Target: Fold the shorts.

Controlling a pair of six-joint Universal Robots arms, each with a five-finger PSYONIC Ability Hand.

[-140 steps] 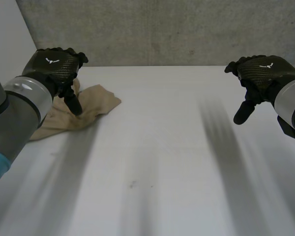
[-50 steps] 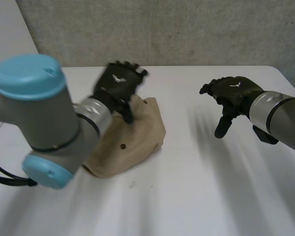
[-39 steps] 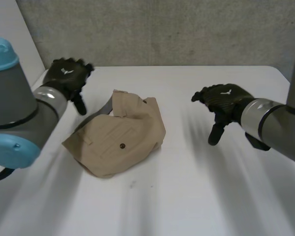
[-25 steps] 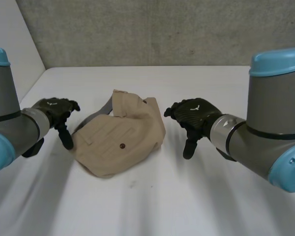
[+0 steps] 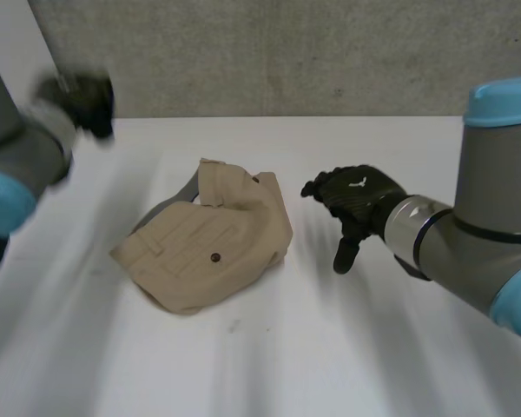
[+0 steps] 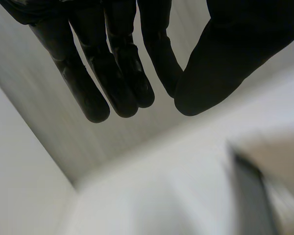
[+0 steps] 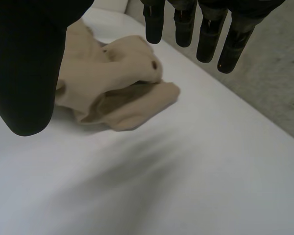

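The tan shorts [image 5: 213, 248] lie crumpled in a heap on the white table [image 5: 330, 356], left of the middle, with a dark button on top. My left hand [image 5: 80, 97] is raised at the far left corner, well away from the shorts; in the left wrist view its thumb [image 6: 220, 58] is drawn in against the fingers with nothing between them. My right hand [image 5: 356, 200] hovers just right of the shorts, fingers straight and spread, touching nothing. In the right wrist view the shorts [image 7: 112, 83] lie beyond the fingers [image 7: 208, 34], between them and the thumb.
A grey concrete wall [image 5: 286, 52] runs along the table's far edge. A white panel [image 5: 9, 43] stands at the far left. The bare tabletop stretches in front of and to the right of the shorts.
My left hand has swung from the shorts' left edge up to the far left corner and drawn its thumb and fingers together. My right hand has backed off slightly to the right. The shorts lie still.
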